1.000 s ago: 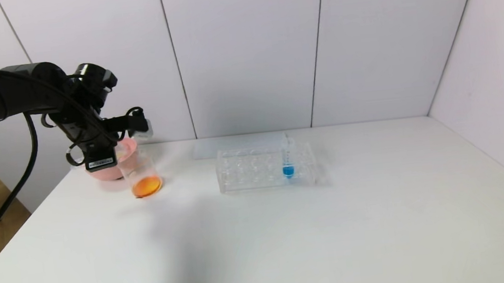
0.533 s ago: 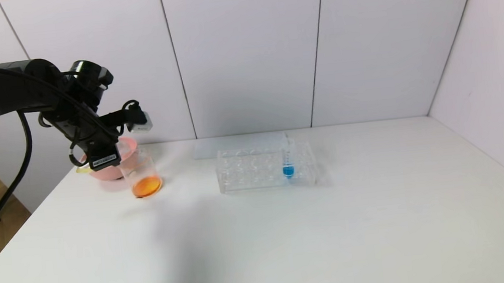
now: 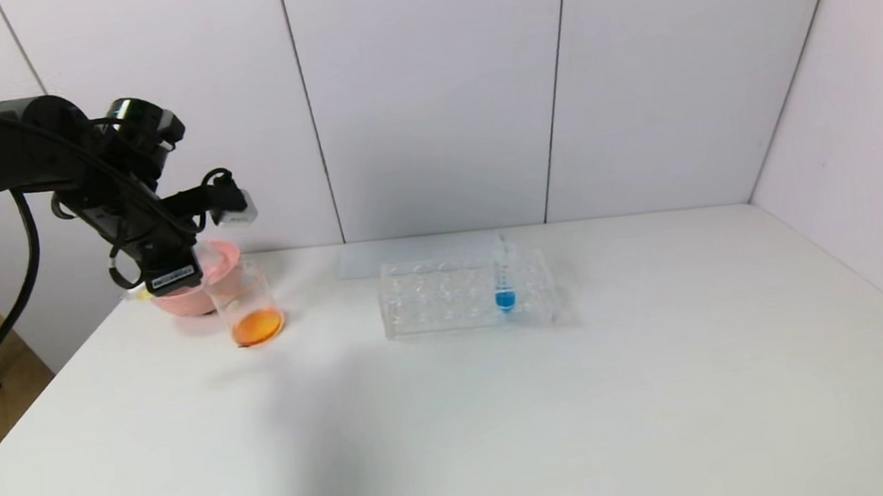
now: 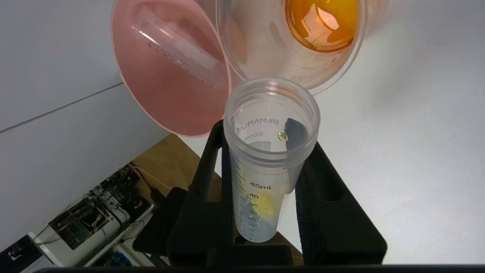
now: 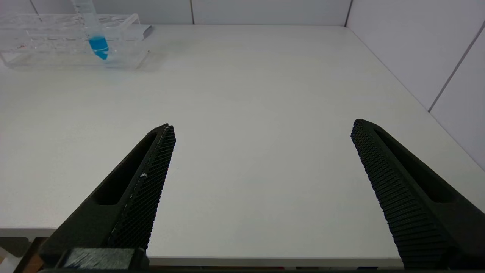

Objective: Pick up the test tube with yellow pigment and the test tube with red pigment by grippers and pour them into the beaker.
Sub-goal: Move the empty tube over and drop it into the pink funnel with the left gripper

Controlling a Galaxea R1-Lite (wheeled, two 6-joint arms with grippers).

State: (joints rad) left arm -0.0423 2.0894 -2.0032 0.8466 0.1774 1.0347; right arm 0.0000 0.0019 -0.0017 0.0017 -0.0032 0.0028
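My left gripper (image 3: 169,276) is at the far left and is shut on the test tube with yellow pigment (image 4: 265,178). The tube is nearly empty, with only yellow traces inside. Its open mouth points toward the beaker (image 3: 246,303) and hangs just outside the beaker's rim (image 4: 303,81). The beaker stands upright with orange liquid (image 4: 322,22) in its bottom. A clear empty tube (image 4: 178,53) lies in the pink bowl (image 4: 170,102); no red liquid shows in it. My right gripper (image 5: 262,125) is open and empty over the table's front edge, out of the head view.
The pink bowl (image 3: 186,301) stands behind and left of the beaker, near the table's left edge. A clear tube rack (image 3: 446,296) at the middle back holds a blue-tipped tube (image 3: 503,278), which also shows in the right wrist view (image 5: 94,34).
My left arm has barely moved, with the tube still in its grip, close to the beaker's rim. The beaker and rack have not moved.
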